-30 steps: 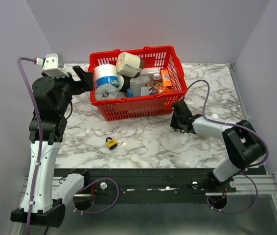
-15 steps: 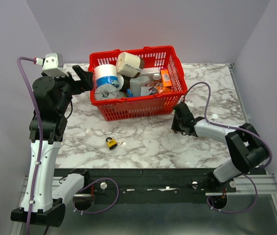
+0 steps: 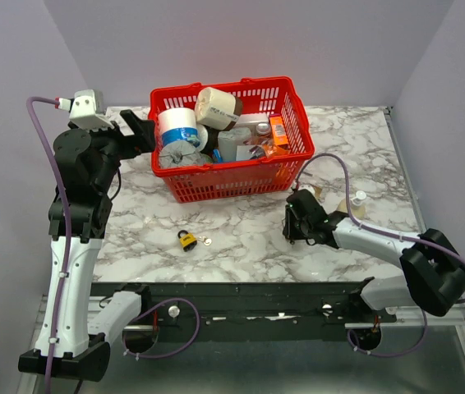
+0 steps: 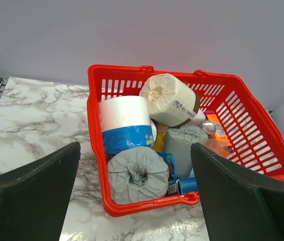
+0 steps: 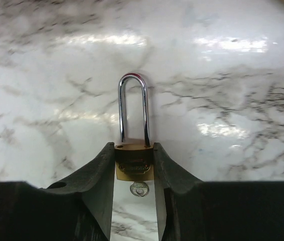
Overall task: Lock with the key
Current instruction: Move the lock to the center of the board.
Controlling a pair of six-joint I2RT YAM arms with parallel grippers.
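My right gripper [image 5: 134,146] is shut on the body of a brass padlock [image 5: 133,164] and holds it just above the marble table [image 5: 222,75]. Its steel shackle [image 5: 133,108] points away from the wrist. A small round silver piece [image 5: 139,189] shows under the lock's body. In the top view this gripper [image 3: 292,223] is low over the table, in front of the basket's right corner. A second, yellow and black padlock [image 3: 186,240] lies on the table with a small silver key [image 3: 207,241] beside it. My left gripper [image 3: 138,131] is open and empty, held high to the left of the basket.
A red basket [image 3: 232,176] full of paper rolls and packets stands at the back middle; it also shows in the left wrist view [image 4: 94,125]. A small white-capped bottle [image 3: 357,199] stands to the right, behind the right arm. The table's front edge [image 3: 241,283] is near the locks.
My right arm has swung the gripper and its brass padlock away from the basket, nearer the front edge and slightly left. The left arm and the lock on the table have not moved.
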